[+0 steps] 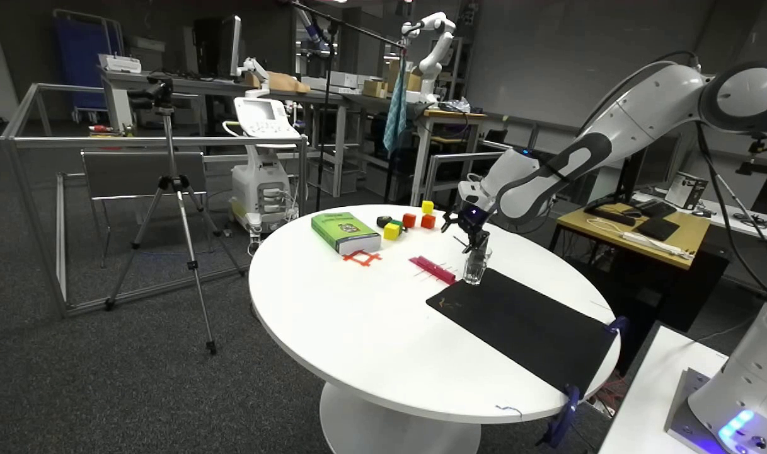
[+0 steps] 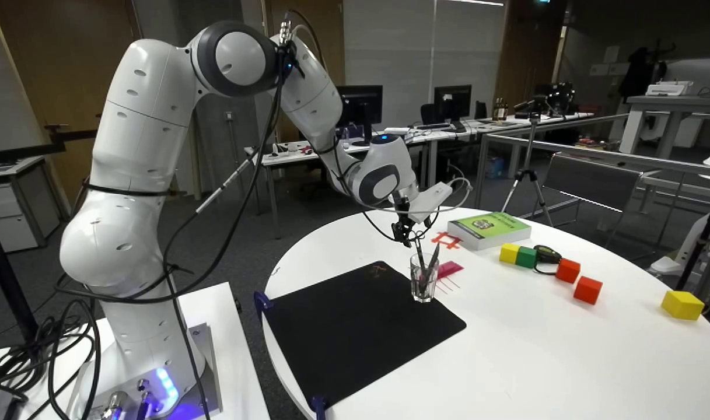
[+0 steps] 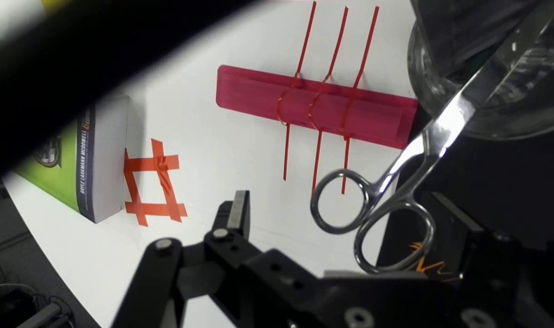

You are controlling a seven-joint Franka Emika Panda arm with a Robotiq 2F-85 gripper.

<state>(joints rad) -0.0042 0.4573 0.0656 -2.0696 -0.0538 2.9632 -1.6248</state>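
Across the round white surface, going left to right in an exterior view, come 1 green book, 4 pieces of orange tape crossed into a square just beside it, 1 black tape measure and 5 cubes: 2 yellow, 1 green and 2 red. Farther right are 1 pink strip, crossed by 3 thin red ties, then 1 clear glass, 1 black mat and 2 blue clamps at the edge of the surface. The glass stands upright at the mat's edge, near the end of the strip, with 2 things in it: the scissors and 1 dark tool whose kind is hard to make out.

The fingers stand wide apart by the top of the scissors; the wrist view shows 1 on each side of the 2 handle loops. The loops sit in the gap unpinched, and whether a finger brushes the metal cannot be told.

The scissors are shiny, bare silver metal, their loops oval and close together. They lean in the glass, handles up above the rim and blades down inside, where they are harder to see. Beside them the dark tool leans too, its upper end also above the rim.
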